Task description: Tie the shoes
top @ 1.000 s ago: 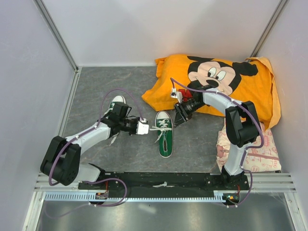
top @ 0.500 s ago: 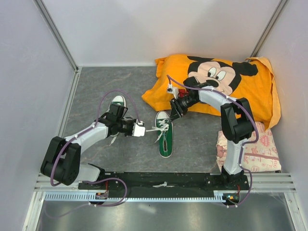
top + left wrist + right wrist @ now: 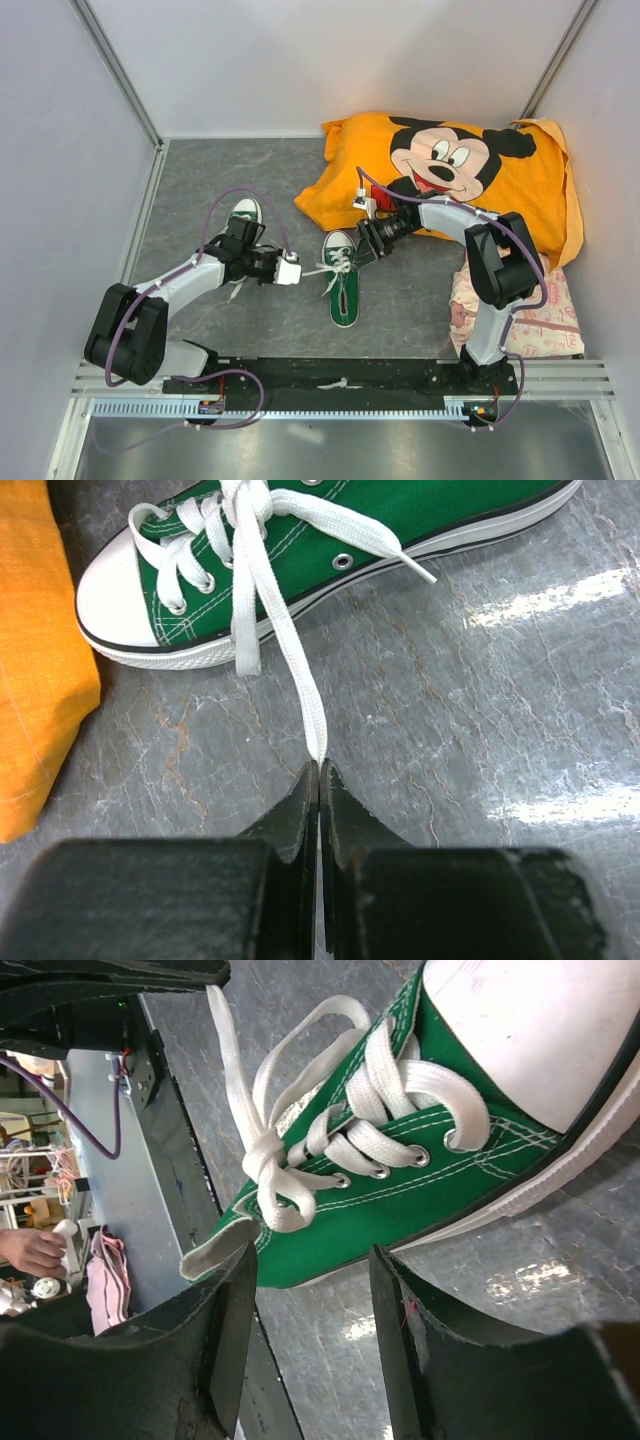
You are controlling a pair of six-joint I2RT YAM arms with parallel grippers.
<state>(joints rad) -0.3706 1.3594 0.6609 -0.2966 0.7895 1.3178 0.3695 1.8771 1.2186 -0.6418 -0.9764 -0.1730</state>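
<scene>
Pinches a lace [image 3: 290, 670] end tight in the left gripper [image 3: 318, 772], arm stretched low left of the shoe [image 3: 343, 285]; holds the right gripper [image 3: 312, 1270] spread open just beside its toe

lace [image 3: 297, 680] spans left gap — cloth [image 3: 345, 180] behind shoe [image 3: 343, 287]

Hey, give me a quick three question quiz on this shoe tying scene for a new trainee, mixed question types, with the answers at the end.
1. True or false: the right end effector stands open near the middle shoe's toe.
2. What is the left end effector shut on? A) a lace end B) the toe cap C) the orange cloth
3. Fill in: the top view shows ___ green shoes.
Key: 1 true; 2 A; 3 two, the second shoe lying farther left.
</scene>
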